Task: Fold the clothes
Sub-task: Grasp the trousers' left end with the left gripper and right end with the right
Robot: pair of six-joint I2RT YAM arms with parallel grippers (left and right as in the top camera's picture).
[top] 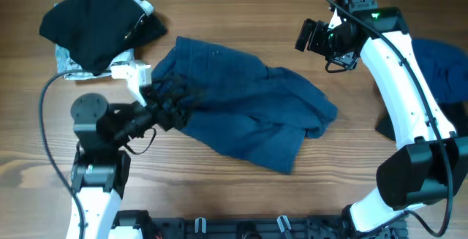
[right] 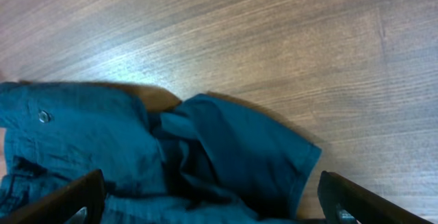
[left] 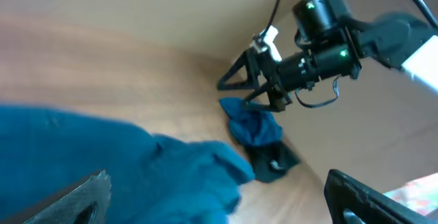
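Observation:
A crumpled blue garment [top: 245,115] lies across the middle of the wooden table. My left gripper [top: 170,107] is raised above its left edge, open, and nothing lies between the wide-apart fingers [left: 219,200]. My right gripper [top: 308,36] is open and empty, raised above the table behind the garment's right end. Its wrist view looks down on a sleeve or hem of the garment [right: 233,155] and a button [right: 44,116], with the fingers [right: 212,200] spread at either side.
A folded black garment [top: 95,20] sits on a grey-white cloth at the back left. Another blue garment [top: 446,63] and a black item [top: 386,126] lie at the right edge; both also show in the left wrist view [left: 254,125].

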